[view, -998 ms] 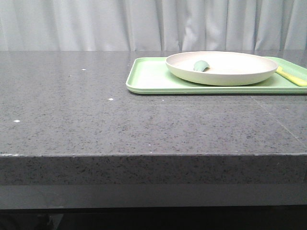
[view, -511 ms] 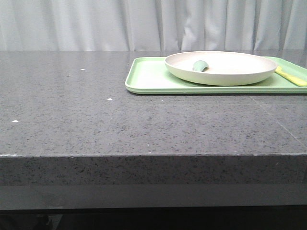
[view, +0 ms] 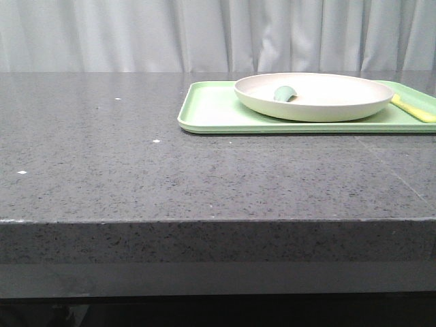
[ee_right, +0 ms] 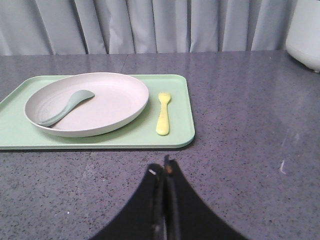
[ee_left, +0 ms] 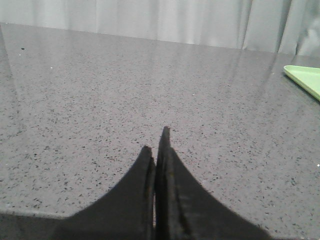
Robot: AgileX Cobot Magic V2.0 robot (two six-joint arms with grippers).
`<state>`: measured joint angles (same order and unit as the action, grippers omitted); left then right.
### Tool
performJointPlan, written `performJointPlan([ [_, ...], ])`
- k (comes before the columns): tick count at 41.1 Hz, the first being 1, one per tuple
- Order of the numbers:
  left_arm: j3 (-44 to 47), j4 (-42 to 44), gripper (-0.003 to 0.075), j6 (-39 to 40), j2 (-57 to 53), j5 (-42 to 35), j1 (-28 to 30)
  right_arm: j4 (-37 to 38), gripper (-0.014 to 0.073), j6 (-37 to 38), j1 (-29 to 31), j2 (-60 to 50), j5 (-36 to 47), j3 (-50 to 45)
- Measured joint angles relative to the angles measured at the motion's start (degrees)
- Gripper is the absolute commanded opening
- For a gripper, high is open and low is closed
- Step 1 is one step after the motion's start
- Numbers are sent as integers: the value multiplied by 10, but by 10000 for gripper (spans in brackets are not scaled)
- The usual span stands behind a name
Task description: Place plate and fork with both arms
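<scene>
You have the plate (view: 313, 96) sitting on the green tray (view: 211, 112), at the far right of the dark speckled table (view: 136, 170) in the front view. The plate takes up the middle and left of the tray and lies flat. A grey-green spoon (ee_right: 65, 106) rests inside it, bowl end up near the centre and handle running down toward the rim. The fork (ee_right: 163, 113) lies on the tray just beside the plate, on the plate's right as the robot faces, apart from the rim and pointing tines away from the robot. In the front view you only catch its yellow end at the frame's right edge.

Your left gripper (ee_left: 156, 145) has its two black fingers pressed together with nothing between them. It hangs over bare table, well apart from the tray, of which only a corner shows at the edge of the left wrist view.

Your right gripper (ee_right: 164, 172) is likewise closed, fingers touching along their length and empty. It sits above the table near the tray's near edge, roughly in line with the fork, but clear of both tray and fork.

Neither arm shows in the front view. A pale curtain (view: 218, 34) hangs behind the table, and a white object (ee_right: 305, 30) stands at the far right in the right wrist view, too cropped to identify.
</scene>
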<state>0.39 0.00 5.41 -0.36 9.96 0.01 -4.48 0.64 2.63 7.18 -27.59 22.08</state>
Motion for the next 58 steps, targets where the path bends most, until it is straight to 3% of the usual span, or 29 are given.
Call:
performJointPlan([
  [21,0,0,-18,0,0,0,0,0,-111,0,0,0,4,-6],
  [38,0,0,-18,0,0,0,0,0,-111,0,-24,-51,143,-174],
  [46,0,0,-18,0,0,0,0,0,-111,0,-24,-77,151,-234],
  [58,0,0,-18,0,0,0,0,0,-111,0,-24,-78,128,-236],
])
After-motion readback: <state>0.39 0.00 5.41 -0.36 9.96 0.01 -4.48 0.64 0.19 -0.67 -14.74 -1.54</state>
